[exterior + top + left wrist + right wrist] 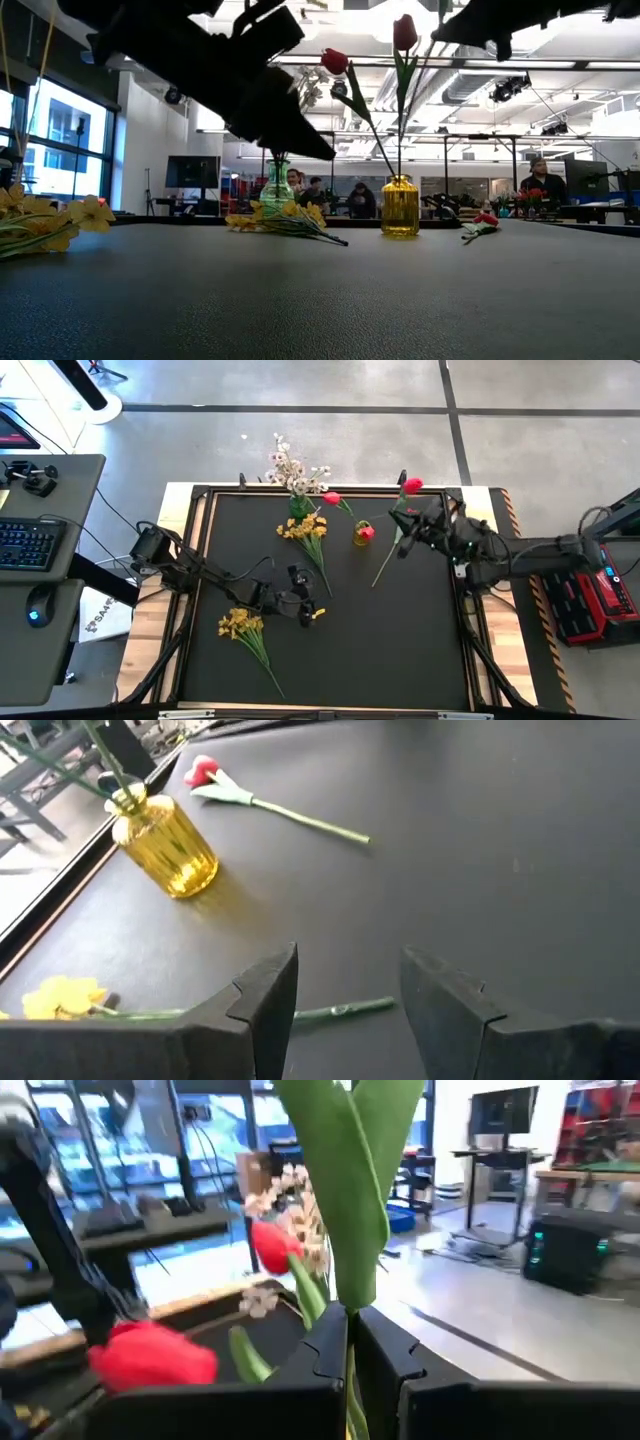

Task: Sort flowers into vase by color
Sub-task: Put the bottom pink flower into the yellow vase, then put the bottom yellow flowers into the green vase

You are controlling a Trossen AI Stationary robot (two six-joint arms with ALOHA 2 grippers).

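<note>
fingers of the left gripper stand parted with nothing between them, low over the black table, a yellow flower bunch lying just beside it. right gripper is clamped tight on the green stem of a red tulip held up beside the yellow vase. another yellow bunch lies by the green vase with white blossoms.

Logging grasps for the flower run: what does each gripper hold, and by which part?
Right gripper pinches a red tulip by its stem. Left gripper is open, holding nothing.
</note>
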